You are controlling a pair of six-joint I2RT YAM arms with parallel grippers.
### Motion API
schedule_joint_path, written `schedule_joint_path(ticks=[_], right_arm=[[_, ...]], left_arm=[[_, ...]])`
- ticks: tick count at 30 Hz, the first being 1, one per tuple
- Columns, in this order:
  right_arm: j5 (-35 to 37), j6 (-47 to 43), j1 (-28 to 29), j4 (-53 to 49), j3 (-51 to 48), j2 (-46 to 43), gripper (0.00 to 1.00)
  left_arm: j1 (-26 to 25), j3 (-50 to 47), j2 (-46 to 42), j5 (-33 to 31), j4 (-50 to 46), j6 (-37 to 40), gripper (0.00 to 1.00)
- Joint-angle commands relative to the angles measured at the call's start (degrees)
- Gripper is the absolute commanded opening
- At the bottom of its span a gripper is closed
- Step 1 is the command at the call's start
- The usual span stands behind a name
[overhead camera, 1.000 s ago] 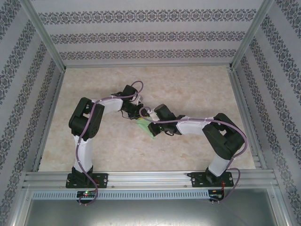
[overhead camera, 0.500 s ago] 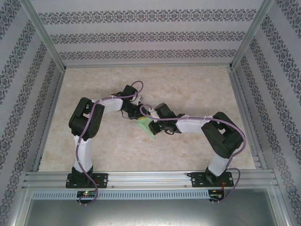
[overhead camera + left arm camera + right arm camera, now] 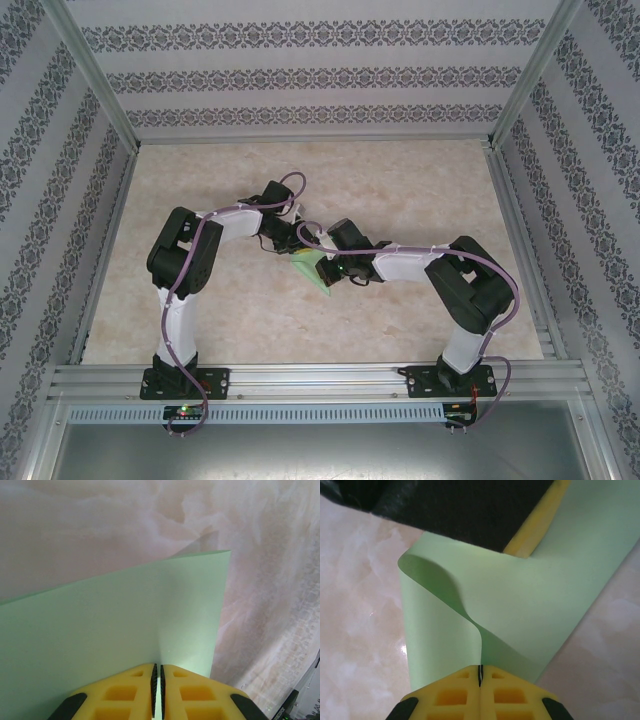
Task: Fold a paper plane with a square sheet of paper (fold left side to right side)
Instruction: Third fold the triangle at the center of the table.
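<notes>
The square sheet of paper (image 3: 313,271) is pale green and lies on the table between the two arms. It is a curled sheet, not a paper plane. My left gripper (image 3: 158,672) rests on top of the paper, and the sheet (image 3: 125,630) spreads out flat ahead of its yellow fingers (image 3: 130,685). My right gripper (image 3: 480,672) is shut on one edge, where the paper (image 3: 520,605) bends into an S-curve. A yellow finger of the left gripper (image 3: 540,522) shows at the sheet's far side in the right wrist view. In the top view the two grippers (image 3: 300,247) (image 3: 326,264) nearly meet.
The tabletop (image 3: 400,180) is beige marble-patterned. Aluminium rails (image 3: 320,380) run along the near edge, and patterned walls (image 3: 320,80) close in the other three sides. Purple cables (image 3: 292,185) loop over both arms.
The right arm has shifted slightly to the left, bringing its gripper closer to the left one. The paper stays held by the right gripper, with the left one resting on it.
</notes>
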Motion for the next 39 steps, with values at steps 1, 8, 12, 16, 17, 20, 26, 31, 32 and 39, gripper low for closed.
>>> schedule_joint_path(ticks=[1, 8, 12, 16, 17, 20, 26, 31, 32, 39], right_arm=[[0.72, 0.73, -0.65, -0.65, 0.91, 0.88, 0.0], [1.04, 0.51, -0.69, -1.21, 1.02, 1.39, 0.0], [1.35, 0.24, -0.69, -1.56, 1.28, 1.12, 0.0], [1.56, 0.24, -0.64, -1.82, 1.35, 1.18, 0.0], [1.59, 0.16, -0.76, -2.17, 1.4, 1.42, 0.0], [1.8, 0.11, -0.67, -2.54, 1.22, 1.56, 0.0], [1.81, 0.0, -0.71, -2.62, 0.41, 0.9, 0.0], [1.44, 0.23, -0.68, -2.48, 0.59, -0.61, 0.0], [1.48, 0.23, -0.65, -2.51, 0.75, -0.93, 0.0], [1.35, 0.4, -0.66, -2.62, 1.17, -1.38, 0.0]], left_arm=[[-1.33, 0.67, 1.47, -1.45, -1.89, 0.78, 0.15], [-1.35, 0.76, 1.56, -1.43, -2.06, 0.87, 0.15], [-1.41, 0.71, 1.56, -1.54, -2.06, 0.87, 0.15], [-1.42, 0.67, 1.56, -1.71, -2.06, 0.87, 0.15], [-1.36, 0.67, 1.57, -1.72, -2.06, 0.87, 0.15], [-1.41, 0.67, 1.39, -1.63, -2.06, 0.89, 0.15], [-1.42, 0.68, 1.38, -1.88, -2.16, 0.91, 0.15], [-1.37, 0.67, 1.5, -2.06, -2.33, 0.96, 0.15], [-1.36, 0.67, 1.47, -2.07, -2.24, 0.96, 0.15], [-1.41, 0.67, 1.48, -2.06, -2.16, 0.95, 0.15]])
